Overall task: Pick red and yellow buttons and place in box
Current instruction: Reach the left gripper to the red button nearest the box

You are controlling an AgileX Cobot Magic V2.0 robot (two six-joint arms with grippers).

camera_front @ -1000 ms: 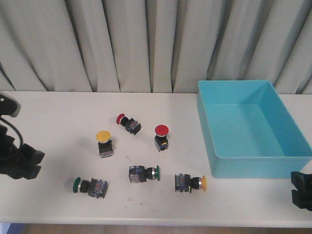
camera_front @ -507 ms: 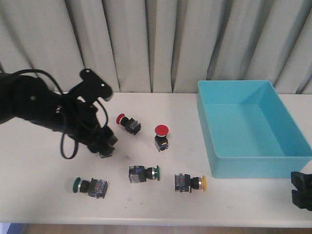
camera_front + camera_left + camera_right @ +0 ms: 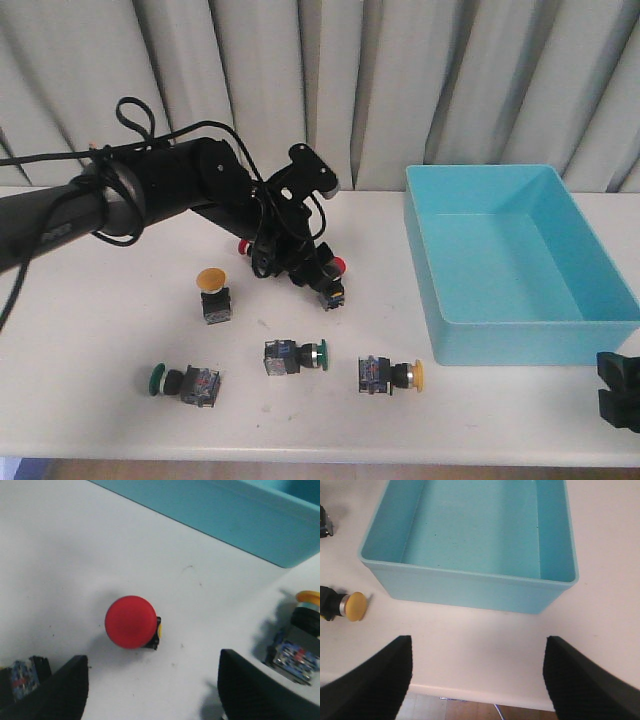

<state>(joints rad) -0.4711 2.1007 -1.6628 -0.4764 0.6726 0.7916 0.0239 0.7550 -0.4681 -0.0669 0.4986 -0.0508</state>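
Left arm over upright red button, nothing in the box yet.

Your left gripper [image 3: 150, 690] hovers above the upright red button [image 3: 131, 622] with jaws wide apart, the cap between them but not touched. The box [image 3: 520, 265] sits at the table's [image 3: 100, 330] right side, and its inside looks bare, so the task seems barely begun. Left to pick: this red one, a second red button [image 3: 244, 246] mostly hidden behind the arm, the upright yellow button [image 3: 211, 281], and the yellow button lying on its side [image 3: 414, 375] near the box. Green buttons [image 3: 158, 380] stay. Your right gripper [image 3: 475, 680] waits near the box, jaws apart, holding nothing.
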